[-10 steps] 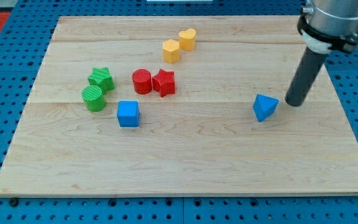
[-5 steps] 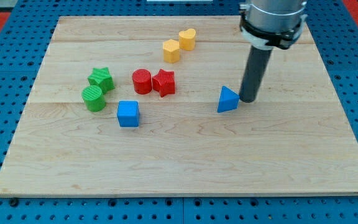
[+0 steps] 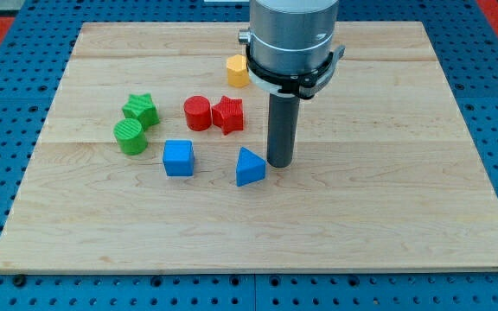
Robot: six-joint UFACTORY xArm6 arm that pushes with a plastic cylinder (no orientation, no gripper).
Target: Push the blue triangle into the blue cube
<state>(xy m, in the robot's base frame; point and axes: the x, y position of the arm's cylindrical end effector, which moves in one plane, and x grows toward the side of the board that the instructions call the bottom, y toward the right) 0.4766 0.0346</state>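
camera view: one look down at a pale wooden counter [image 3: 361, 216] lying on a blue pegboard.
blue triangle [image 3: 249, 167]: a small solid wedge, bright blue, a little toward the bottom edge from the counter's middle; its apex points toward the top edge and its broad base faces the bottom edge; no clear long axis can be made out.
blue triangle look: matte plastic, the face toward the view's left lighter than the one toward the right, edges crisp.
blue cube [image 3: 178, 158]: near the triangle on the side of the counter's left edge, standing apart from it with bare wood between them.
my tip [image 3: 279, 164]: the rod's lower end sits just beside the triangle on its right-edge side, so close that touching or a hair apart cannot be told.
claw: none shows on this arm, only the dark rod under a grey collar, so spread or pressed together cannot be told.
red cylinder [image 3: 197, 113] and red star [image 3: 228, 114]: side by side, touching, toward the top edge from the cube.
green star [image 3: 140, 110] and green cylinder [image 3: 130, 136]: close together nearer the left edge.
yellow block [image 3: 236, 71]: near the top edge, partly hidden by the arm.
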